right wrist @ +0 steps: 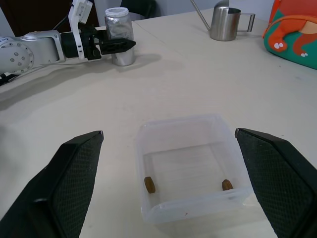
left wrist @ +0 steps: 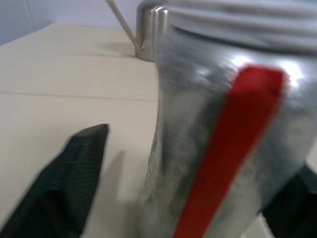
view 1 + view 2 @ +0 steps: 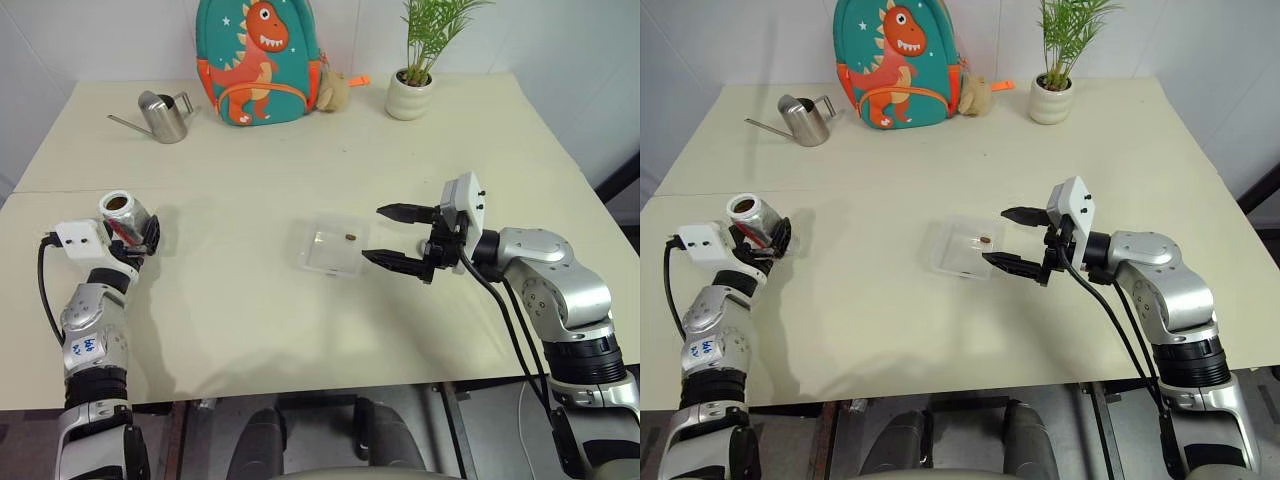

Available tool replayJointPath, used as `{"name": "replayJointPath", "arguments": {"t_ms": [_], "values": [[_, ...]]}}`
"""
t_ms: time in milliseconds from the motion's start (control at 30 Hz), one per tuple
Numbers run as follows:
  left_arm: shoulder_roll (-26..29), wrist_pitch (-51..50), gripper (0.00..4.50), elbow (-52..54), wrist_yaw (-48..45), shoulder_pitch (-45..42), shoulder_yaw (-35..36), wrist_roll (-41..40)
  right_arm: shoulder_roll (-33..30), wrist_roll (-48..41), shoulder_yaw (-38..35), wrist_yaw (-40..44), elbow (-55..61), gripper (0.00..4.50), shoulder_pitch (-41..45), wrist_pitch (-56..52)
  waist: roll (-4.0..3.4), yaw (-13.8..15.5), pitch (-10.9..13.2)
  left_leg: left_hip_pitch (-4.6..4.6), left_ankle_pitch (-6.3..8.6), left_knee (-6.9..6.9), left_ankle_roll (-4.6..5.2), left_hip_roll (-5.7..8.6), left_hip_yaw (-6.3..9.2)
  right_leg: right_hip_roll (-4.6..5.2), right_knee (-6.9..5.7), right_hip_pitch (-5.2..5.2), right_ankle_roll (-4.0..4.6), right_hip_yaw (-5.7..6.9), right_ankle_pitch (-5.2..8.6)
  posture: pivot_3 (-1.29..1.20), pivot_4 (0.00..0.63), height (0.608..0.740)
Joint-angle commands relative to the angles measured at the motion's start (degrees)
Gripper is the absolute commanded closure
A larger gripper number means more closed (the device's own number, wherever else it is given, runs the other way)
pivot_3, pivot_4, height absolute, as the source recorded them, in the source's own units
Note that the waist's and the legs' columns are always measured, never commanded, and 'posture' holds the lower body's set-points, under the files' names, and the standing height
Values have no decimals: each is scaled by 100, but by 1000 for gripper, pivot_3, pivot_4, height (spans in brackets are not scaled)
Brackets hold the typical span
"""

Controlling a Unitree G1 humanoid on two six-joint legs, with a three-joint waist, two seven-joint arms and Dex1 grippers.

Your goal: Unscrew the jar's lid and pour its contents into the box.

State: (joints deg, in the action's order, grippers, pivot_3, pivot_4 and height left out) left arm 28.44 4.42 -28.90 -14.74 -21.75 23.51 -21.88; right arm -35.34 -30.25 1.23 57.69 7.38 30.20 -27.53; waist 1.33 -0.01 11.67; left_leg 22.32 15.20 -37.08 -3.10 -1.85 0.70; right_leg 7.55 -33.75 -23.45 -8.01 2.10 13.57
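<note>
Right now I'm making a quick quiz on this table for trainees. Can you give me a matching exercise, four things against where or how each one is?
Things:
1. jar
2. box
3. watering can
4. right claw

Places or states:
A. open, beside the box
B. far side of the table, next to the backpack
C. lidless, between the left claw's fingers
D. mid-table, holding brown pieces

Pairs: 1-C, 2-D, 3-B, 4-A
</note>
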Motion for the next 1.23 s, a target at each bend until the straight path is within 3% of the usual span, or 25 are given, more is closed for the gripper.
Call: {"name": "replayJointPath", "arguments": {"t_ms": [33, 433, 600, 733, 1033, 1233], "values": [[176, 52, 7, 371, -86, 231, 106, 113, 26, -48, -85, 37, 116, 0, 77, 54, 0, -6, 0, 0, 1, 1, -1, 0, 0, 0, 1, 0, 0, 0, 0, 0, 150, 740], [1178, -655, 7, 2259, -1454, 2136, 333, -36, -175, -139, -206, 257, 335, 0, -203, 56, 0, -15, 0, -2, 17, 6, -8, -8, -8, 1, 25, -9, 13, 0, 8, 0, 150, 740], [1692, -200, 7, 2672, -2427, 2757, 299, 118, -298, -135, -290, 405, 368, 0, -266, 175, 1, 1, 0, -2, 27, 8, -12, -19, -13, -2, 24, -18, 45, 4, 25, 0, 150, 740], [1821, -140, 7, 3264, -3017, 2482, 82, -155, -437, -28, -359, 542, 390, 0, -386, 395, 1, 29, 0, 0, 29, 6, -13, -21, -13, -1, 26, -17, 98, 7, 54, 0, 150, 740], [1765, -204, 7, 3580, -4268, 1672, -671, -577, -587, -109, -522, 579, 279, 0, -355, 418, -1, -26, 1, -4, 33, 10, -5, -31, -23, -13, 22, -19, 36, 4, 20, 0, 150, 740], [1699, -445, 7, 3504, -4368, 1320, -673, -744, -661, -135, -643, 458, 387, 0, -422, 280, -2, -9, 1, -3, 36, 7, -4, -35, -24, -17, 23, -20, 38, 4, 22, 0, 150, 740]]}}
